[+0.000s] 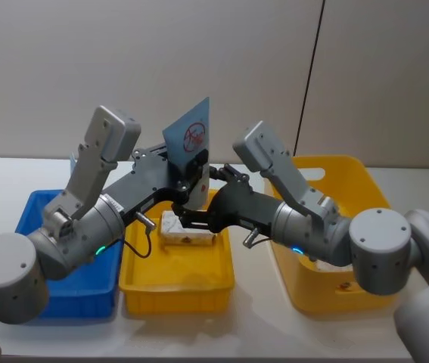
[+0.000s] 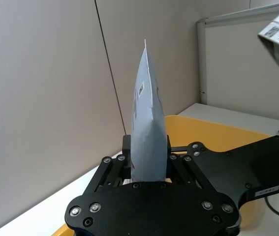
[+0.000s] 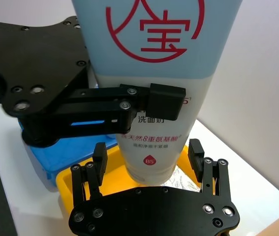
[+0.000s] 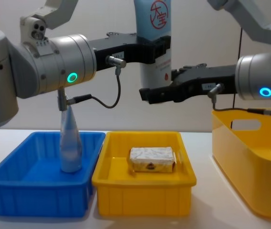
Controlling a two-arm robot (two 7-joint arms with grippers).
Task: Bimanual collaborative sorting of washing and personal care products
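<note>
I'm looking at a plain beige wall (image 1: 161, 68) behind the workspace, split by a thin dark vertical seam (image 1: 311, 76). A white table (image 1: 259, 333) spans the foreground. Off to one side, I see a grey partition panel (image 2: 247, 64). Lighting is even and soft.

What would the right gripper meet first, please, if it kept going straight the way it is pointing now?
Most likely the pale-blue and white tube held upright by the left gripper. The right gripper is open, its fingers either side of the tube's lower end, so its palm would reach the tube first. How close it is, I cannot tell.
</note>
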